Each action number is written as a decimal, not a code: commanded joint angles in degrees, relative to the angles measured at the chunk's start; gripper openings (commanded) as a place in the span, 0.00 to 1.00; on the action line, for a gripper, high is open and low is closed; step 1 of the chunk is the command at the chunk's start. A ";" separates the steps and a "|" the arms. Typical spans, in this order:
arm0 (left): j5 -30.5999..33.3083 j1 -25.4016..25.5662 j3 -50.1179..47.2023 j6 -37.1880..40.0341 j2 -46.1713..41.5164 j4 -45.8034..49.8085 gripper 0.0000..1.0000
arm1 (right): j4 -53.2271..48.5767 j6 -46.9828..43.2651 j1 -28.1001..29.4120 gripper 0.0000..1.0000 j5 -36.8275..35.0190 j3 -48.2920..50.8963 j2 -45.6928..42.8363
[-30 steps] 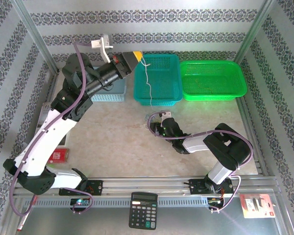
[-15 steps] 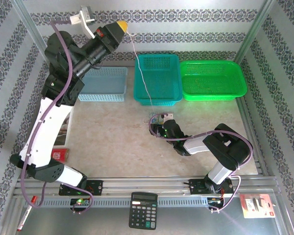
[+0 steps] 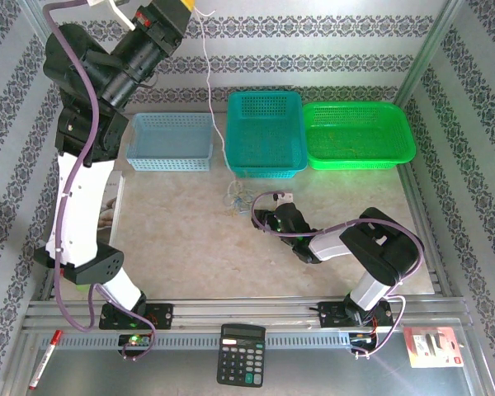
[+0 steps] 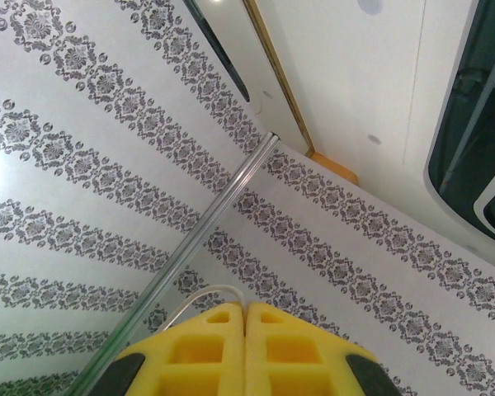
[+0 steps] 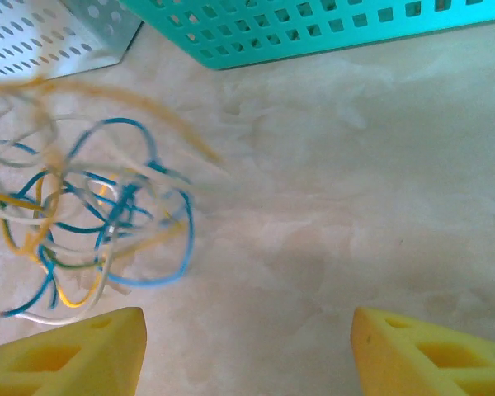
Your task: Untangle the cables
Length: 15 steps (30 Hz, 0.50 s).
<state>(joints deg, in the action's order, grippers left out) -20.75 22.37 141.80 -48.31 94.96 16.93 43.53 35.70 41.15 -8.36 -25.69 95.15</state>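
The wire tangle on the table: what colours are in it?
Blue, white and yellowish-orange wires, clearest in the right wrist view.

The left gripper point(image 3: 191, 7) is hanging high over the worktop point(image 3: 190, 239), holding one thin pale strand of the cables point(image 3: 238, 200), which is trailing down to their tangle far below it. The right gripper point(image 3: 262, 219) is sitting low, with the tangle just to its left.

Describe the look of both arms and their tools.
The left arm and the right arm both have white shells with black joint housings. A thick purple cord runs loosely along each arm. The left tool and the right tool have blocky yellow foam fingers with recessed pockets.
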 commanded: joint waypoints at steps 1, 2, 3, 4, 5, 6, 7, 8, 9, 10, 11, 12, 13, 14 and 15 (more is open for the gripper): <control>-0.50 -1.15 1.24 -0.78 0.84 1.44 0.00 | 0.28 0.34 0.40 0.67 -0.87 0.54 -0.38; -0.52 -1.17 1.27 -0.89 0.90 1.40 0.00 | 0.30 0.34 0.35 0.67 -0.78 0.62 -0.64; -0.60 -1.19 1.34 -0.99 0.94 1.29 0.00 | 0.24 0.36 0.26 0.67 -0.57 0.77 -1.14; -0.69 -1.19 1.36 -1.07 1.06 1.18 0.00 | 0.29 0.36 0.23 0.67 -0.16 1.14 -2.00; -0.64 -1.25 1.34 -1.13 1.06 1.25 0.00 | 0.19 0.31 0.14 0.67 0.26 1.34 -2.81; -0.74 -1.20 1.36 -1.21 1.02 1.31 0.00 | -0.06 0.09 0.12 0.67 1.03 1.54 -4.08; -0.95 -1.26 1.29 -1.43 1.02 1.37 0.00 | -0.50 -0.37 0.16 0.67 1.81 1.60 -5.47; -1.24 -1.19 1.23 -1.52 1.06 1.35 0.00 | -0.63 -0.77 0.20 0.67 2.52 1.61 -6.77; -1.39 -1.24 1.21 -1.86 1.11 1.29 0.00 | -0.64 -1.37 0.30 0.67 3.42 1.52 -8.35; -1.60 -1.19 1.12 -2.00 1.07 1.27 0.00 | -2.26 -2.20 0.46 0.67 4.42 1.29 -9.81; -1.88 -1.25 1.04 -2.23 1.06 1.19 0.00 | -2.87 -3.01 0.65 0.67 5.13 1.02 -11.29; -2.09 -1.23 0.88 -2.59 1.06 0.98 0.00 | -3.46 -4.06 0.92 0.67 6.25 0.50 -12.78; -2.35 -1.23 0.61 -3.04 0.95 0.73 0.00 | -4.10 -5.21 1.26 0.67 6.93 -0.14 -14.14; -2.66 -1.27 0.34 -3.41 0.89 0.37 0.00 | -4.74 -6.18 1.61 0.67 7.45 -0.87 -15.04; -2.90 -1.24 0.02 -3.90 0.78 -0.12 0.00 | -5.41 -7.31 1.89 0.67 8.25 -1.79 -15.91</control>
<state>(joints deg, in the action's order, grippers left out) -21.63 21.96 141.75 -50.15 96.44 17.91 39.99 32.45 41.95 -3.64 -24.97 81.67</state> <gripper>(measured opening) 0.041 0.674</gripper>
